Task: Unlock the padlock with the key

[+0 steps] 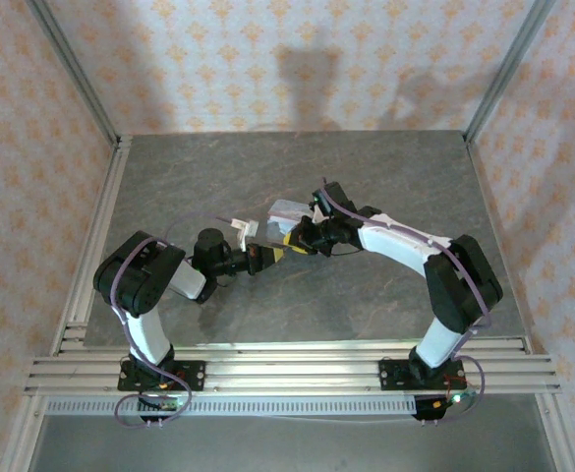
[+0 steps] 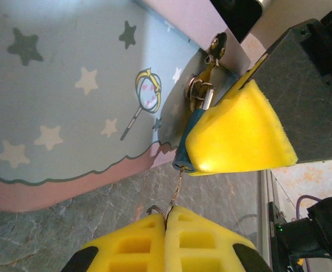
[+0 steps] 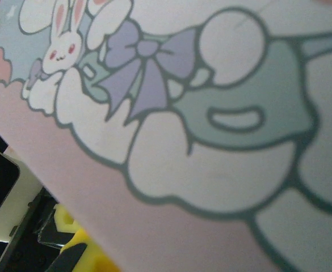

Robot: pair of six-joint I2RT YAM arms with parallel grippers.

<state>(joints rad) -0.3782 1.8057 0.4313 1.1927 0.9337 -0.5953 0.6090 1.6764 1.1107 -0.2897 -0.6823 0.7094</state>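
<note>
One pastel tin is lying mid-table. The right gripper is pressing a yellow pad against the padlock at the hasp, though I cannot tell whether it is clamped. The left gripper is pinching the key, its tip at the keyhole; it wants aligning before a gentle twist.

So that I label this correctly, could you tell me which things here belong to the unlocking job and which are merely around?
Job:
padlock
key
left gripper, pinching the key

Merely around:
cartoon tin box
grey table
</note>
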